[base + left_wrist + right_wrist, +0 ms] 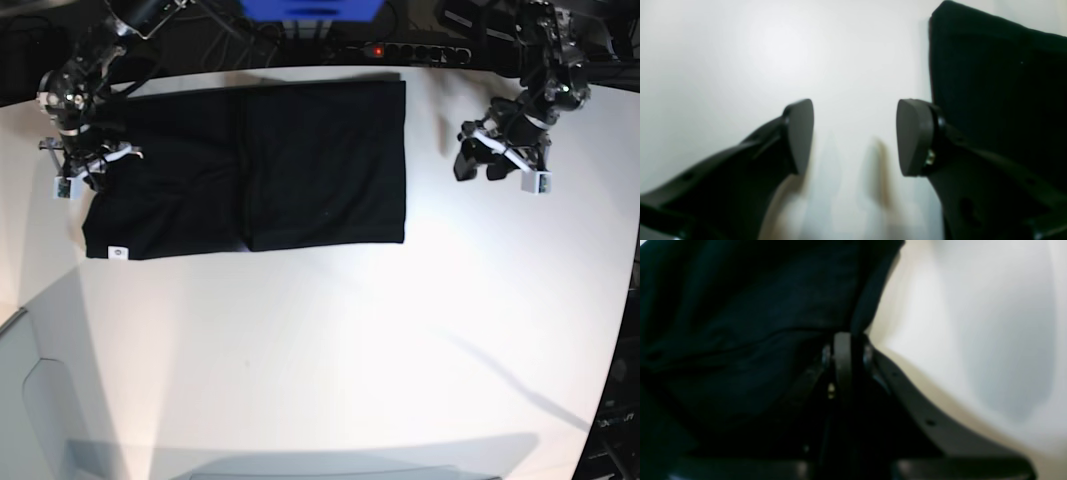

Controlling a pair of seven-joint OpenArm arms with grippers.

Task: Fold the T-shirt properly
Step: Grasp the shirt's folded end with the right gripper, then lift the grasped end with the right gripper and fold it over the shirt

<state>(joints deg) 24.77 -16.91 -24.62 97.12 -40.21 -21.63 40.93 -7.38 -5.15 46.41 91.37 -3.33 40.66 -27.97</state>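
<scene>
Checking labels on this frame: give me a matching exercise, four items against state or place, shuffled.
Column 1:
1. left claw
2. right claw
3. T-shirt
4. white label

Column 2:
A. shut on the black cloth's edge
B. lying flat on the white table, part folded over
C. open, holding nothing, over bare table beside the cloth
D. at the shirt's near corner, on the base view's left

Pairs: 1-C, 2-A, 3-B, 4-D

Left pincer (855, 136) spread wide over white table (740, 60), black T-shirt (993, 80) just beside its right pad
</scene>
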